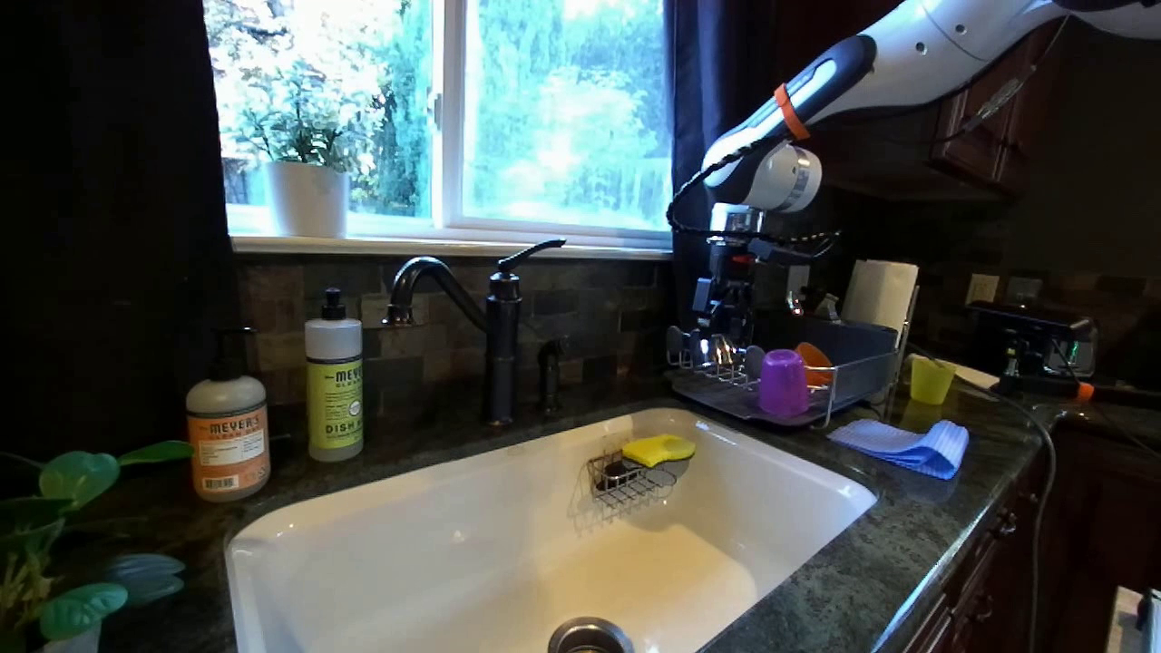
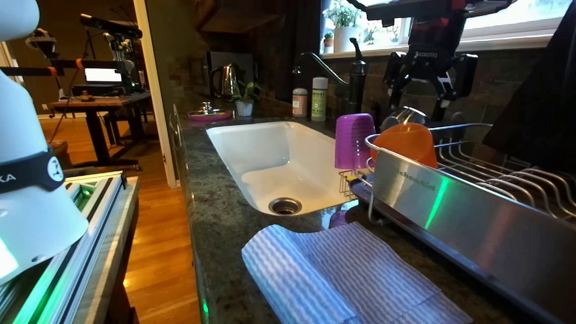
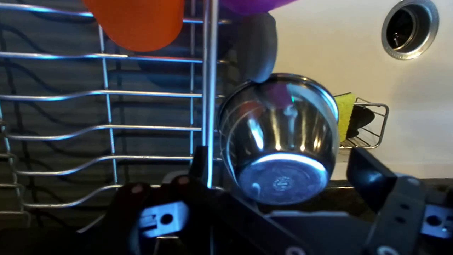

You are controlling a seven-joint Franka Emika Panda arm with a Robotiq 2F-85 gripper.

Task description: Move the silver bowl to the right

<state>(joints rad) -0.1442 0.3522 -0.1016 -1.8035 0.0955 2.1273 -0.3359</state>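
The silver bowl (image 3: 283, 131) is shiny metal. In the wrist view it sits tilted against the end rail of the wire dish rack, its flat base turned towards the camera. It also shows behind the orange cup in an exterior view (image 2: 408, 115) and, small and partly covered, in an exterior view (image 1: 722, 351). My gripper (image 3: 285, 164) is open. Its fingers are spread to either side of the bowl's base, one beside the rack rail and one on the sink side. The gripper also shows just above the bowl in an exterior view (image 2: 419, 104). I cannot tell whether either finger touches the bowl.
The wire dish rack (image 2: 432, 193) also holds the orange cup (image 2: 405, 141) and the purple cup (image 2: 354, 140). The white sink (image 1: 408, 544) with a yellow sponge (image 1: 659, 450) in a wire caddy is beside it. A blue cloth (image 1: 907, 444) lies on the counter.
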